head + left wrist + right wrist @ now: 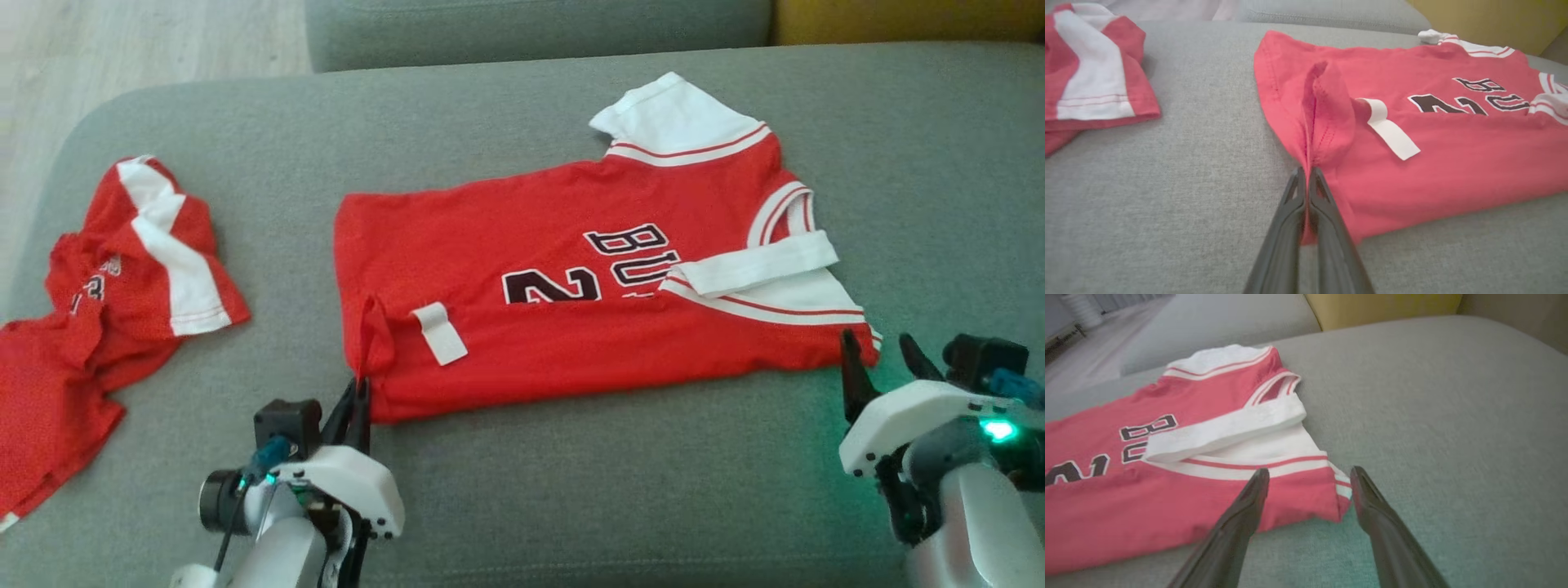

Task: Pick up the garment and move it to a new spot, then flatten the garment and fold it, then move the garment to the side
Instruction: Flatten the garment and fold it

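Left wrist view — my left gripper point(1307, 171) pinches a hem fold of the red-and-white fabric jersey point(1453, 163); my right gripper point(1309, 471) stands spread — apparently just beside its sleeve corner.

We hold a red basketball jersey point(571, 327) on the grey sofa cushion point(522, 490).
Our left gripper point(359, 390) pinches its near-left hem corner; our right gripper point(878, 347) stands spread beside the sleeve corner; crumpled red-and-white shorts point(122, 278) lie left.
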`<state>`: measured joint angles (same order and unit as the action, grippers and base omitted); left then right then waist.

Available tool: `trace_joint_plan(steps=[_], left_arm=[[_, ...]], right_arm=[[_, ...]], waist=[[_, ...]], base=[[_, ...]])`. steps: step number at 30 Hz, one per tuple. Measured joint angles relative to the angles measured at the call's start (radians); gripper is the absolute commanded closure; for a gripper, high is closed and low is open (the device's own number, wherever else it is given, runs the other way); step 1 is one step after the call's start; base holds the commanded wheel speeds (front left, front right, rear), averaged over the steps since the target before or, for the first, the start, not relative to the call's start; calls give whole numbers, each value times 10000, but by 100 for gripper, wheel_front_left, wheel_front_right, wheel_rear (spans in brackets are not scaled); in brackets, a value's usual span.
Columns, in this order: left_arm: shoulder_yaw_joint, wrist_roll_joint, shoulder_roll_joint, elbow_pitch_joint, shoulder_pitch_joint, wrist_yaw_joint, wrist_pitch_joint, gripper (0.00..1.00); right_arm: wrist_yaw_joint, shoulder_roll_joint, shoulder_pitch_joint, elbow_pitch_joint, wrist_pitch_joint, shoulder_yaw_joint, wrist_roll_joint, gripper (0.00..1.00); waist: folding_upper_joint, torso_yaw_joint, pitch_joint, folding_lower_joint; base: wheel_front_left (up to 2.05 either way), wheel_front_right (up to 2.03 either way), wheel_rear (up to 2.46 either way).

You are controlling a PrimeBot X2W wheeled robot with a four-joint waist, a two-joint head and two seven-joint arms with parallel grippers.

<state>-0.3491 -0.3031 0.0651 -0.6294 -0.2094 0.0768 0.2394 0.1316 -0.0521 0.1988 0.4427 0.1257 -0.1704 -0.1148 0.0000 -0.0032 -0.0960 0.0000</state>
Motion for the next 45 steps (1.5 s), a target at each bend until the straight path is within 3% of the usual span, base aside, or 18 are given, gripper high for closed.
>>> trace_joint_plan(steps=[9, 17, 25, 26, 37, 45], left_arm=[[-268, 52, 199, 1112, 22, 38, -107, 100], [-370, 113, 272, 1572, 11, 38, -280, 100], [-460, 109, 309, 1670, 12, 115, -366, 100], [-483, 109, 313, 1672, 13, 117, -366, 100], [-533, 98, 541, 1664, 162, 255, -366, 100], [-571, -84, 746, 1645, 927, 290, -491, 100]], right_arm=[[0, 35, 1186, 1657, 608, -982, 1011, 0], [0, -265, 2129, 2713, 671, -965, 1916, 0], [0, -535, 2674, 3672, 719, -853, 2019, 1], [0, -543, 2732, 3783, 796, -794, 1893, 100], [0, -865, 2847, 4412, 1108, 610, 205, 100], [0, -1104, 1949, 4199, 1509, 1329, -633, 100]], waist=[[0, 355, -354, 0], [0, 552, -705, 0], [0, 545, -648, 0], [0, 542, -635, 0], [0, 368, -239, 0], [0, 246, 532, 0]], base=[[0, 0, 0], [0, 0, 0], [0, 0, 0], [0, 0, 0], [0, 0, 0], [0, 0, 0]])
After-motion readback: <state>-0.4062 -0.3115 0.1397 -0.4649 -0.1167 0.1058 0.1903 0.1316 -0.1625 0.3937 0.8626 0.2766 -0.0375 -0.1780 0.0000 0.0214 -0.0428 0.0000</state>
